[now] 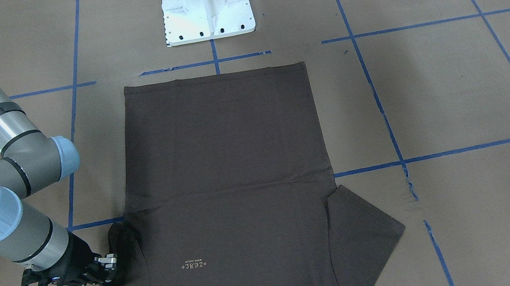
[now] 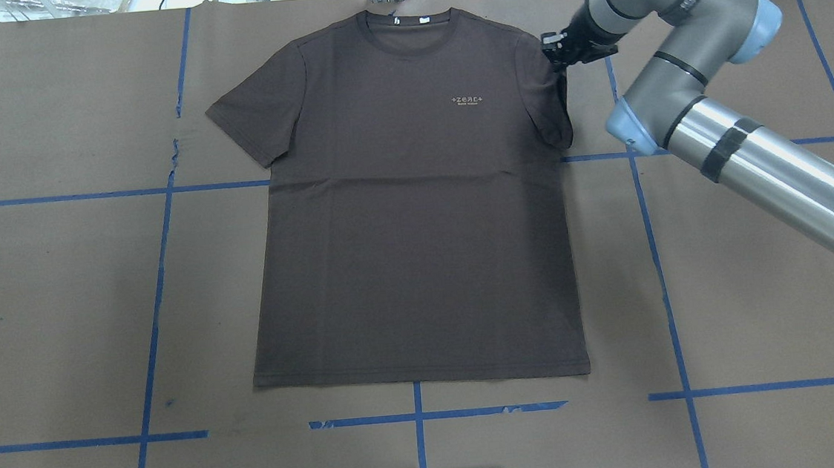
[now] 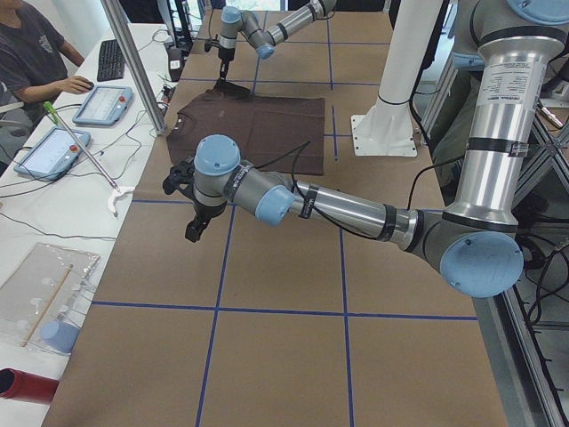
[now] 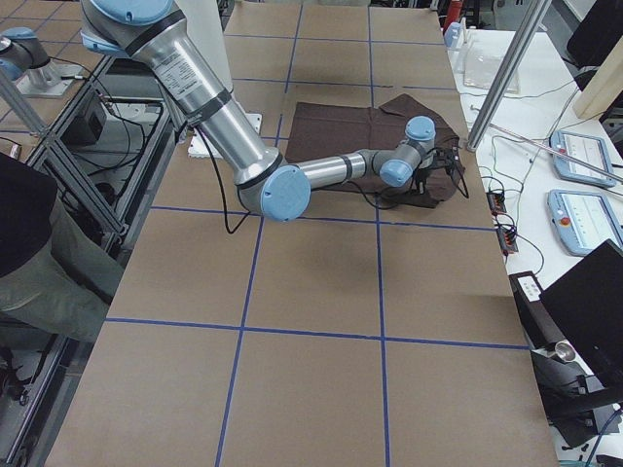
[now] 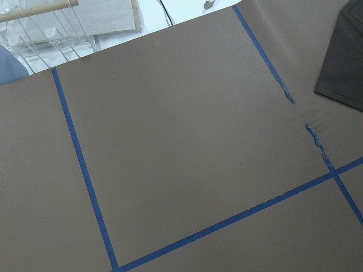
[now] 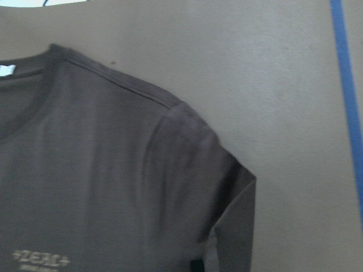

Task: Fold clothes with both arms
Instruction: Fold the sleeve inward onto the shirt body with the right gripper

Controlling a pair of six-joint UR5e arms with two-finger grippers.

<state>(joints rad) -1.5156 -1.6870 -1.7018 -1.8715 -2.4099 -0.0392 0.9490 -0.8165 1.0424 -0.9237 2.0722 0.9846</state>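
Note:
The dark brown-grey T-shirt (image 2: 415, 212) lies flat, front side up, with its collar at the far edge and its pale logo (image 2: 469, 100) showing. It also shows in the front-facing view (image 1: 223, 169). My right gripper (image 2: 554, 52) is at the shirt's right sleeve (image 2: 553, 97) and looks shut on its edge. That sleeve is bunched and drawn in toward the body, as the right wrist view (image 6: 227, 187) shows. The left sleeve (image 2: 244, 121) lies spread out. My left gripper (image 3: 194, 229) hovers over bare paper beside the shirt, and I cannot tell whether it is open or shut.
The white pedestal base (image 1: 206, 6) stands at the table's near edge by the hem. Blue tape lines (image 2: 159, 269) grid the brown paper, torn near the left sleeve (image 5: 315, 133). An operator (image 3: 31, 53) and tablets (image 3: 102, 105) are at a side table.

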